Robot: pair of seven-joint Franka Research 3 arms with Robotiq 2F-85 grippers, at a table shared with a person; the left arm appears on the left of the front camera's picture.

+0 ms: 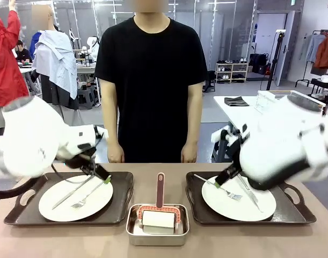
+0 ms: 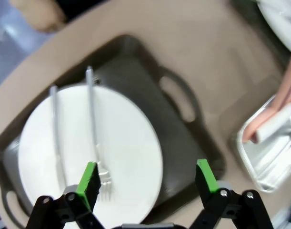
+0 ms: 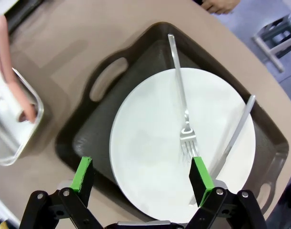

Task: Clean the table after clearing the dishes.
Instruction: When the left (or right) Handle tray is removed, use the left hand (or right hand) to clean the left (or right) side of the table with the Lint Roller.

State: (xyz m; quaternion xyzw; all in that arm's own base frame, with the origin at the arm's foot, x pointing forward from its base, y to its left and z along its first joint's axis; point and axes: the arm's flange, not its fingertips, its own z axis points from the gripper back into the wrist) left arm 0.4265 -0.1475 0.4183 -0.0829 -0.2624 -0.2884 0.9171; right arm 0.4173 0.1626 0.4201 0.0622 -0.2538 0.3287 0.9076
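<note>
Two white plates [image 1: 94, 203] [image 1: 228, 208] lie on dark brown handled trays [image 1: 122, 203] [image 1: 292, 208] on the beige table [image 1: 233, 241]. Each carries a silver knife and fork. My left gripper [image 1: 102, 176] hovers open above the far right part of the left plate. In the left wrist view the left gripper [image 2: 147, 174] frames the plate's [image 2: 131, 143] edge, with the fork [image 2: 94, 119] and knife [image 2: 56, 133] beyond. My right gripper [image 1: 221, 180] hangs open over the right plate's near-left part. In the right wrist view the right gripper [image 3: 140, 172] stands above that plate [image 3: 150, 143], fork [image 3: 181, 100] and knife [image 3: 235, 133].
A small steel tin [image 1: 157, 226] holding a pink-handled roller [image 1: 159, 215] sits between the trays at the table's front. A person in a black shirt [image 1: 150, 80] stands at the far edge, hands down by the table. Bare tabletop lies beside and behind the trays.
</note>
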